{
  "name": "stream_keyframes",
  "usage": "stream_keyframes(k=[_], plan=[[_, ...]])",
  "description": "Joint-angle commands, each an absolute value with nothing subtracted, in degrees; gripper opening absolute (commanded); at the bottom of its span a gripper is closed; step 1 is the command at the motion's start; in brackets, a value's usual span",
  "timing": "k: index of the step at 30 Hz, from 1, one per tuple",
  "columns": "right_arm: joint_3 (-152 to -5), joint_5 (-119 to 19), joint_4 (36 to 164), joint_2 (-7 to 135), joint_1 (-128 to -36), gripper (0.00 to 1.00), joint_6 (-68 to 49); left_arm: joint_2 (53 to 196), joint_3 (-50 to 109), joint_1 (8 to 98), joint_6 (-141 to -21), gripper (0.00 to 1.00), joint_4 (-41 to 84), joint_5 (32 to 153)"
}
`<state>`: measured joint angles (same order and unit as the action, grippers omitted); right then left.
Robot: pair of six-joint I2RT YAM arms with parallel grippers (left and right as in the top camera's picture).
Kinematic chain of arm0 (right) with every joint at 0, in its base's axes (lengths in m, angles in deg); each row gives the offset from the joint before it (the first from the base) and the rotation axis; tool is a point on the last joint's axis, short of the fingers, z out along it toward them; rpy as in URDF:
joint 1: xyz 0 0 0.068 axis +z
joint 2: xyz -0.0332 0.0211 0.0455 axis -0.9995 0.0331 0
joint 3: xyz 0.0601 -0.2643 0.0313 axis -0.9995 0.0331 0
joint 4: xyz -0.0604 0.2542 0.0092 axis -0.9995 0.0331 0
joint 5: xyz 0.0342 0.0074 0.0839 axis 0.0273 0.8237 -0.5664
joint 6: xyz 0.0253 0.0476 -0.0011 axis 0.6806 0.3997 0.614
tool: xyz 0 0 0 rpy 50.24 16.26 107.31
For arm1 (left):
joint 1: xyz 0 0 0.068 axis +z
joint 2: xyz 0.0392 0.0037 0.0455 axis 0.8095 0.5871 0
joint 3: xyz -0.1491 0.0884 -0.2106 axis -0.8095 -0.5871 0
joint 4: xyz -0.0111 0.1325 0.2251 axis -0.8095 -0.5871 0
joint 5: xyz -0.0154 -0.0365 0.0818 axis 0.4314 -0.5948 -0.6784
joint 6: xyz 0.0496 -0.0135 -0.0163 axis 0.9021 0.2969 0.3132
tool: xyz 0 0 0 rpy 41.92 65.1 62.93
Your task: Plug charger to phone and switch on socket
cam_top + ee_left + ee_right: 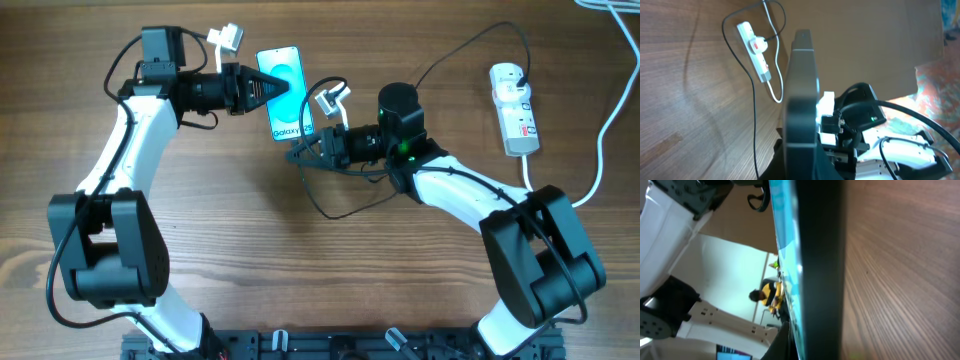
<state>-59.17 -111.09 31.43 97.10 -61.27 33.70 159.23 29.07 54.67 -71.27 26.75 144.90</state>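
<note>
The left gripper (275,92) has its jaws closed on the phone (283,68). Its dark fingers lie across the middle of the turquoise screen, with the white "Galaxy" strip showing just below them. In the left wrist view the phone (801,90) appears edge-on as a dark slab running straight out from the fingers. It is held well above the table. It is near the far edge of the table, left of the middle.

The right gripper (305,152) is at the phone's near end, touching it or just beside it. Its jaws are nearly shut on something, but the pictures do not show clearly what. The right wrist view is filled by the phone's dark edge (820,255), with a strip of bright screen alongside it.

The charger (330,213) is a thin black cable. It loops out from under the right gripper toward the middle of the table and back beneath the right arm. Its plug tip cannot be made out.

The socket (515,110) lies near the far right corner, well apart from the phone. It has red marks on its white face. The black cable comes off its far end, and a white cord (600,150) runs from its near end toward the right edge. In the left wrist view the socket (756,55) lies beyond the phone.
</note>
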Motion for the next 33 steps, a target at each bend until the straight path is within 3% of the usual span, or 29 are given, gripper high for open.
stream_keyframes(k=[1,13,20,28,31,33], plan=[[-61.37,-99.64,29.58,96.84,-63.11,0.04,32.78,159.12,27.54,51.15,-63.27,0.04,21.95,152.01],[-62.40,-98.59,27.63,96.84,-63.72,0.05,33.83,159.12,27.54,49.10,-61.56,0.04,15.28,149.58],[-63.71,-99.70,26.32,96.84,-64.60,0.05,34.36,159.12,27.54,48.86,-53.23,0.04,6.17,148.99],[-64.26,-99.68,25.64,96.84,-64.95,0.05,35.49,159.12,27.54,46.32,-51.31,0.04,4.00,148.95],[-64.21,-101.52,30.12,96.84,-64.92,0.05,33.59,159.12,27.54,46.87,-51.35,0.04,4.94,149.34],[-64.21,-103.14,35.89,96.84,-64.92,0.10,30.86,159.12,27.54,48.27,-51.86,0.04,6.91,149.38]])
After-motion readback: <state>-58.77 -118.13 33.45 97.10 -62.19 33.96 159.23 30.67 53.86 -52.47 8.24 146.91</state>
